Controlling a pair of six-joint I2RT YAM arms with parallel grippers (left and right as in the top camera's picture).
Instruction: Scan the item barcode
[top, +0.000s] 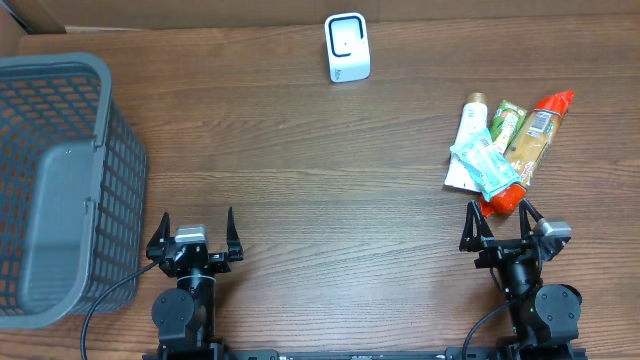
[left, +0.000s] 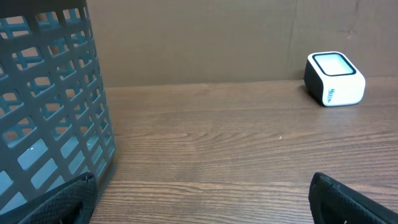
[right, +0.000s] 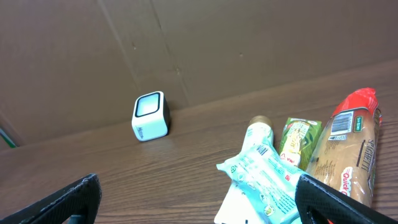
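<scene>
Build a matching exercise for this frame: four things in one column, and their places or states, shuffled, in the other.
Things:
1. grey plastic basket
2. white barcode scanner
3. teal packet
4. right gripper

Places or states:
A. open and holding nothing
B. at the left edge of the table
C. lying across a white tube
D. standing alone near the far edge

Pairs: 1-B, 2-D, 3-C, 4-A.

Grey basket (top: 125, 200) stands on wooden table (top: 320, 200).
</scene>
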